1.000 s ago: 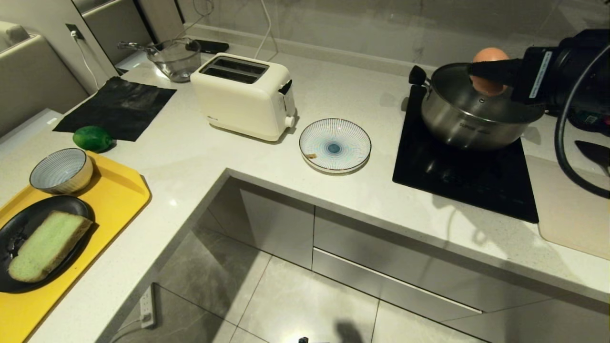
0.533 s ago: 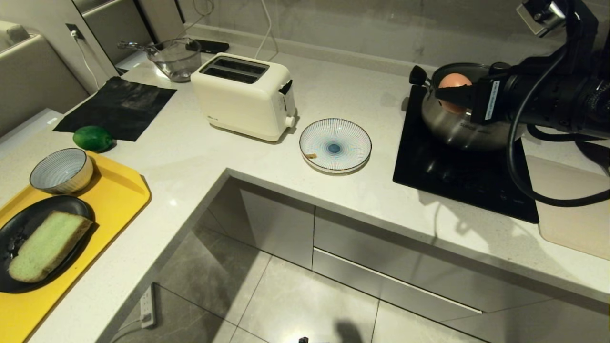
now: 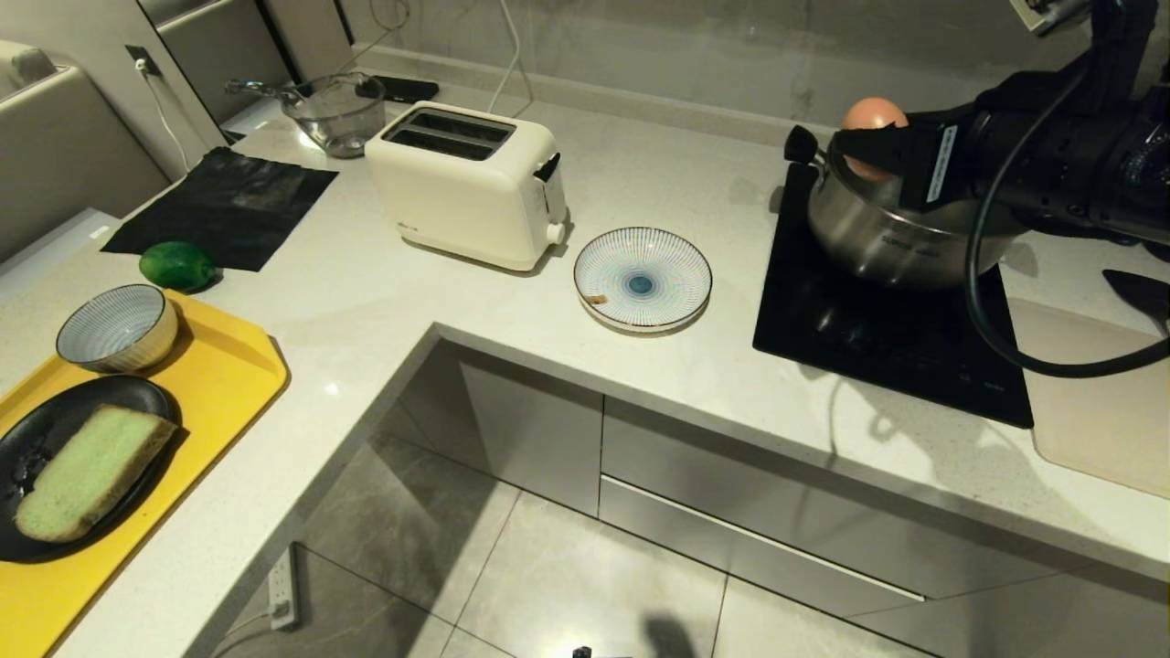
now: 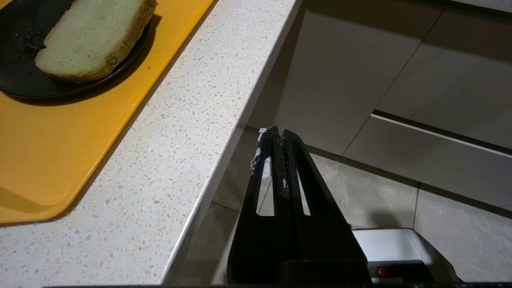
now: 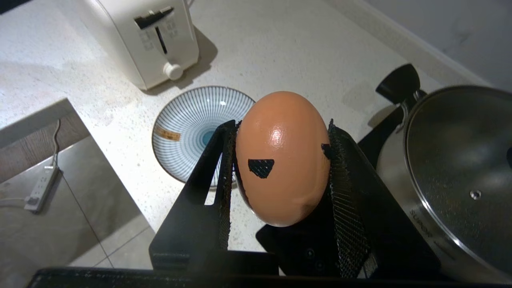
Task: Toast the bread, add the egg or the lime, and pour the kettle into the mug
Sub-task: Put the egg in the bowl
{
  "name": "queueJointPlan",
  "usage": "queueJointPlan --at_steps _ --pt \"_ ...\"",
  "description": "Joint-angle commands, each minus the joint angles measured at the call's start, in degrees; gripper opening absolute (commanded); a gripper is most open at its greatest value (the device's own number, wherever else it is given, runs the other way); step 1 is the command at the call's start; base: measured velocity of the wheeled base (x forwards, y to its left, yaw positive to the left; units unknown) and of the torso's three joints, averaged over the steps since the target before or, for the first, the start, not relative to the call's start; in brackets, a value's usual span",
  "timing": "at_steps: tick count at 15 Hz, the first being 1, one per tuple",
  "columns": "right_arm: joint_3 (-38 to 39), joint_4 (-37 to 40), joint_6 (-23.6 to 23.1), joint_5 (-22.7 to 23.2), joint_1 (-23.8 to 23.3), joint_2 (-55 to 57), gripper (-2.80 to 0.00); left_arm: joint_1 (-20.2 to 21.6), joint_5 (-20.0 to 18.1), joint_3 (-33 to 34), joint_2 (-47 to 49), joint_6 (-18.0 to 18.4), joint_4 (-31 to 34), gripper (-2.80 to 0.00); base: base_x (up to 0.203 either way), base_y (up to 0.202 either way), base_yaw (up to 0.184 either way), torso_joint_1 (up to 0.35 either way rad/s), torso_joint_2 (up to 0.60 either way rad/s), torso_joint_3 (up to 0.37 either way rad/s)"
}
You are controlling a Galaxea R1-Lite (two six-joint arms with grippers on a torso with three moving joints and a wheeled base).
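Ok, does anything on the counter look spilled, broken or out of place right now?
Nothing spilled or broken. One oddity: the glossy green lime lies loose on the white stone counter, beside the yellow tray. The brown egg sits intact in the right end effector.

Toaster (image 3: 468, 183): cream two-slot model at the back of the pale counter (image 3: 366, 302).
Striped plate (image 3: 643, 278): between toaster and hob.
Steel pot (image 3: 900, 233): lidded, on the black hob (image 3: 877, 356).
Yellow tray (image 3: 219, 384): carries a striped bowl (image 3: 117, 326) and black plate (image 3: 55, 429).
Black mat (image 3: 224, 206): near a glass bowl (image 3: 336, 114).
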Motion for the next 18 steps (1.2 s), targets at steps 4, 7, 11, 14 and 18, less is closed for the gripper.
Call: queueJointPlan --at_steps 4,7,11,14,18 --pt "-2.86 -0.07 -0.38 -0.15 1.19 0.27 -2.80 0.02 0.01 0.00 0.05 0.00 0.02 -2.80 0.000 0.000 0.000 0.000 0.00 0.000" --pt "-3.47 -0.12 -2.08 -0.58 1.05 0.81 -2.80 0.02 0.01 0.00 0.05 0.00 0.02 -2.80 0.000 0.000 0.000 0.000 0.00 0.000" --pt "-7.05 0.18 -6.02 -0.78 2.43 2.75 -2.80 0.02 0.01 0.00 0.05 0.00 0.02 -2.80 0.000 0.000 0.000 0.000 0.00 0.000" --pt "-11.56 0.43 -6.12 -0.68 4.21 6.81 -2.80 0.02 0.01 0.00 0.05 0.00 0.02 -2.80 0.000 0.000 0.000 0.000 0.00 0.000" --pt "-16.57 0.07 -6.13 -0.21 6.25 12.91 -2.80 0.02 0.01 0.00 0.05 0.00 0.02 -2.80 0.000 0.000 0.000 0.000 0.00 0.000"
